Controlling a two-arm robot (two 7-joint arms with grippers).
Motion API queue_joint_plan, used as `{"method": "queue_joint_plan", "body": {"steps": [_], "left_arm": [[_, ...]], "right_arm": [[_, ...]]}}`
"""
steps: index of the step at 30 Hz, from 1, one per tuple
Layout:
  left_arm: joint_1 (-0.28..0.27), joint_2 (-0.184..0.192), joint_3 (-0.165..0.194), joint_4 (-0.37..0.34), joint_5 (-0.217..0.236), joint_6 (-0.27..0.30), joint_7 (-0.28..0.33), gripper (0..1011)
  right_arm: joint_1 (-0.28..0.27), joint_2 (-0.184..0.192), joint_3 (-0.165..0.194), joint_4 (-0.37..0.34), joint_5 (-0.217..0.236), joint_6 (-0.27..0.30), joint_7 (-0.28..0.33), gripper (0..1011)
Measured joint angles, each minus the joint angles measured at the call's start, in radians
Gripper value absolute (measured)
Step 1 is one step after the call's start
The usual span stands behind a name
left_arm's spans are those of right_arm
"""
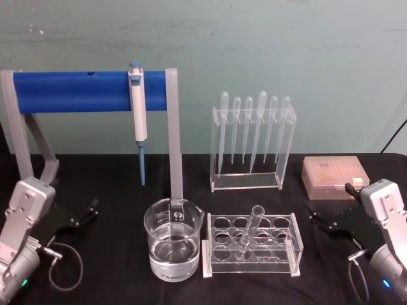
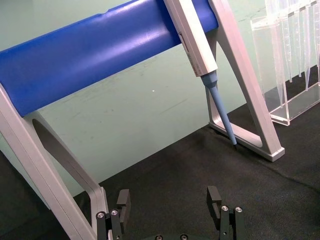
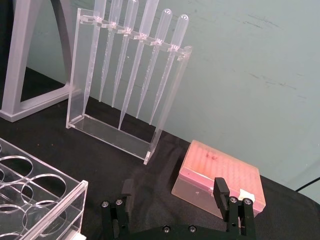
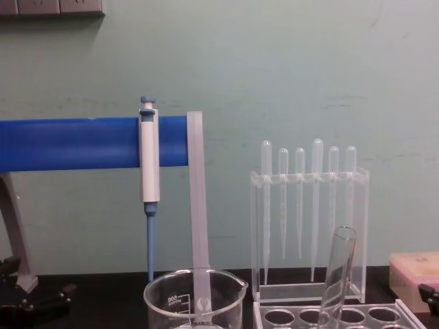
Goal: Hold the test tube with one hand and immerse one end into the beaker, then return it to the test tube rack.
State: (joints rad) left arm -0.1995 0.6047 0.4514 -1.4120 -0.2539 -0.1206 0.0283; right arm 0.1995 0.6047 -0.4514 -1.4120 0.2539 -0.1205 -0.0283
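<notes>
The test tube (image 1: 249,232) (image 4: 338,274) is clear glass and leans in a middle hole of the clear rack (image 1: 292,219), rim up. To the rack's left stands the beaker (image 1: 173,248) (image 4: 194,298), wide, with a spout and holding clear liquid. My left gripper (image 1: 86,213) (image 2: 169,199) rests low at the table's left, open and holding nothing, well away from the beaker. On the right side my right gripper (image 1: 321,219) (image 3: 173,190) also stands open and holds nothing, a short way right of the rack.
A blue bar stand (image 1: 76,92) carries a blue-and-white pipettor (image 1: 138,108) behind the beaker. A clear holder with several plastic pipettes (image 1: 251,143) stands behind the rack. A pink tip box (image 1: 334,176) sits at the back right. Black cloth covers the table.
</notes>
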Motion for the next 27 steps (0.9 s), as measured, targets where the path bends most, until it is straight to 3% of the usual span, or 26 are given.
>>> {"method": "queue_joint_plan", "body": {"steps": [27], "left_arm": [[0.000, 0.000, 0.000, 0.000, 0.000, 0.000, 0.000, 1000]], "right_arm": [[0.000, 0.000, 0.000, 0.000, 0.000, 0.000, 0.000, 1002]]}}
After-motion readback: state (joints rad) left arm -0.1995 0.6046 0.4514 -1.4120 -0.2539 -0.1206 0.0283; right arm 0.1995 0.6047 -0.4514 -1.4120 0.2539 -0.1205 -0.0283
